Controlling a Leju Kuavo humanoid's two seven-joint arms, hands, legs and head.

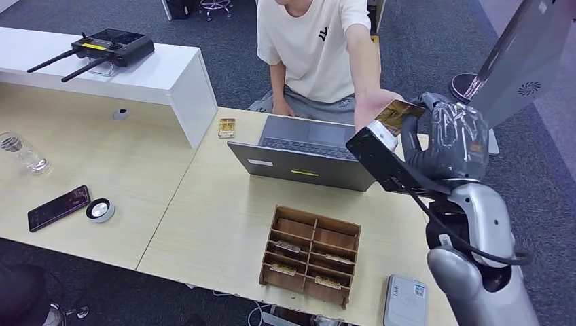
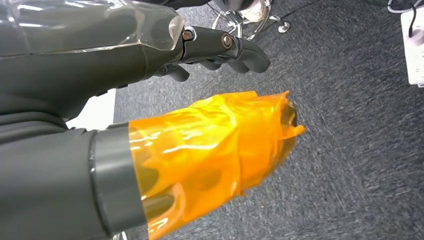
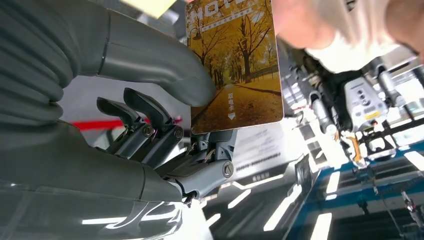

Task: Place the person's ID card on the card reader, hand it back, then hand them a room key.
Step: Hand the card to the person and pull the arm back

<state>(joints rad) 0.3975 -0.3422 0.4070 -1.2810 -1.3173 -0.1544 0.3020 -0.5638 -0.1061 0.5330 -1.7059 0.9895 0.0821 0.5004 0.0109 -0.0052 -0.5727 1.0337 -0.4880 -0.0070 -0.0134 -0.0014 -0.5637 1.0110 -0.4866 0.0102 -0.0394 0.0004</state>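
Observation:
My right hand [image 1: 448,139] is raised over the desk's far right side and pinches a room key card [image 1: 396,115] printed with yellow autumn trees. In the right wrist view the thumb [image 3: 150,60] presses the card [image 3: 235,65] against the fingers behind it. The person's hand [image 1: 370,105] reaches across the laptop and touches the card's far end; blurred fingertips [image 3: 305,25] show at that end. A small yellowish card [image 1: 226,128] lies on the desk left of the laptop. The grey card reader [image 1: 405,301] sits at the desk's near right edge. My left hand [image 2: 210,55] hangs above the carpet, holding nothing.
An open grey laptop [image 1: 306,156] stands between me and the seated person [image 1: 312,47]. A wooden compartment box [image 1: 310,257] with several cards sits near the front edge. On the left desk lie a phone [image 1: 58,207], a round puck [image 1: 100,210] and a glass jar [image 1: 20,153].

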